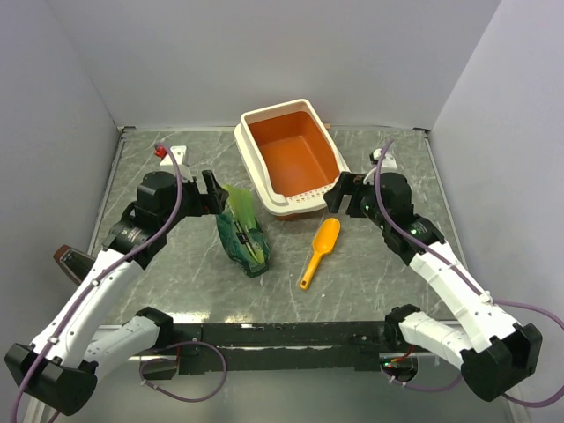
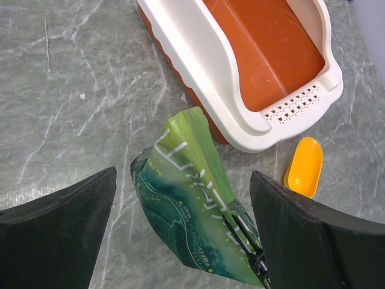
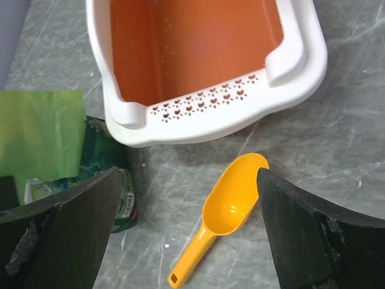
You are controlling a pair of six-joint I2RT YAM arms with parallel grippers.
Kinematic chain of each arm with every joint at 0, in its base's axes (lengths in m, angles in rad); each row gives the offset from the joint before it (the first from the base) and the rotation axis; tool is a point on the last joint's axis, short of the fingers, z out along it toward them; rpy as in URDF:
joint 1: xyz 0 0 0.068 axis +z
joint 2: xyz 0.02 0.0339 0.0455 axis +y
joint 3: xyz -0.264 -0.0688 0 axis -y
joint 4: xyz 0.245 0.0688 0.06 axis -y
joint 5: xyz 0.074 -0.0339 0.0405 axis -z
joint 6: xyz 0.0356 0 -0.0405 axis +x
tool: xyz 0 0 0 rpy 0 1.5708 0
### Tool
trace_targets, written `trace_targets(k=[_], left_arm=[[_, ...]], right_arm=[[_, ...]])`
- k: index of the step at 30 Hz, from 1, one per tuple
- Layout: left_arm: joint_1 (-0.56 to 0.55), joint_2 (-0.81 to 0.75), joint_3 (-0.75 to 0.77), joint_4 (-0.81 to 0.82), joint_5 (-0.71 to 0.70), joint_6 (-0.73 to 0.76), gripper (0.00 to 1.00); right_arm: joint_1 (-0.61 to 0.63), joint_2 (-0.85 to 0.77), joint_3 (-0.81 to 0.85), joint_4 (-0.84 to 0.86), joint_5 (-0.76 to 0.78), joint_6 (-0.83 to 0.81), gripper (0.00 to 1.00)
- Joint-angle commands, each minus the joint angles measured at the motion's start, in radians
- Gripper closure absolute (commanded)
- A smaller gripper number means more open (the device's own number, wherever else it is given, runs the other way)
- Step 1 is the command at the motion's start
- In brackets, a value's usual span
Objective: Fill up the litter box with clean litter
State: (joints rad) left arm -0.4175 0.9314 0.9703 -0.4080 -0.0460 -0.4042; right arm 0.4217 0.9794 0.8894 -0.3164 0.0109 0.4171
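Grey-green marbled table (image 1: 176, 264) carries everything. At the left of the overhead view the left gripper (image 2: 183, 177) hangs with its jaws spread wide and nothing between them. In its wrist view the green bag (image 2: 192, 211) lies directly below the gap.

The bag (image 1: 244, 231) lies left of centre, its pale green flap pointing toward the box. No loose litter shows anywhere, so the granules are presumably inside this bag. It looks like thin, crinkly film, soft and floppy, and probably slippery. Its contents would shift and drag it down when it is lifted. A pinch on the flat flap, or across the upper edge, seems the safest hold; the belly would likely bulge out of the jaws.

The litter box (image 1: 295, 159) sits at upper centre with its orange floor bare. Its perforated short edge faces the arms. It is stiff plastic and likely light, so it may skid on the smooth top if nudged.

Just below its near edge, right of centre, lies the yellow scoop (image 1: 319, 250), bowl toward the box. It is rigid and light, and best taken by the handle.

At the right the right gripper (image 3: 187, 174) hovers fully parted and empty, over the scoop's bowl.
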Motion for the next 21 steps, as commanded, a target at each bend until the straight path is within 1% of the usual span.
trace_targets(k=[1,2,4,5,7,9,11,13,16,18,21], left_arm=[[0.002,-0.022,-0.019,0.038,-0.003,0.03,0.04],[0.002,-0.025,-0.022,0.038,-0.005,0.03,0.03],[0.002,-0.025,-0.016,0.028,0.001,0.027,0.03],[0.002,-0.026,-0.015,0.025,0.0,0.024,0.04],[0.002,-0.032,-0.016,0.023,-0.006,0.016,0.03],[0.002,-0.045,-0.028,0.034,0.005,0.013,0.03],[0.003,-0.06,-0.033,0.04,0.015,0.011,0.03],[0.002,-0.074,-0.03,0.035,0.037,0.019,0.03],[0.002,-0.088,-0.025,0.02,0.037,0.018,0.03],[0.002,-0.082,-0.018,-0.001,0.037,0.016,0.03],[0.0,-0.054,0.005,-0.051,0.077,0.019,0.03]], right_arm=[[0.003,0.001,0.072,0.011,0.003,-0.018,0.0],[-0.001,0.004,0.071,-0.004,0.021,-0.002,0.0],[-0.038,-0.025,0.017,0.063,-0.05,-0.017,0.0],[-0.041,-0.051,-0.009,0.088,-0.058,-0.02,0.0],[-0.038,-0.083,-0.021,0.082,-0.014,-0.043,0.0],[-0.04,-0.091,0.018,0.015,0.067,-0.069,0.0],[-0.038,-0.091,0.054,-0.047,0.106,-0.078,0.0],[-0.035,-0.094,0.074,-0.081,0.081,-0.083,0.0],[-0.017,-0.1,0.077,-0.102,-0.006,-0.093,0.0],[0.009,-0.1,0.077,-0.116,-0.054,-0.113,0.0],[0.055,-0.108,0.062,-0.109,-0.115,-0.141,0.0]])
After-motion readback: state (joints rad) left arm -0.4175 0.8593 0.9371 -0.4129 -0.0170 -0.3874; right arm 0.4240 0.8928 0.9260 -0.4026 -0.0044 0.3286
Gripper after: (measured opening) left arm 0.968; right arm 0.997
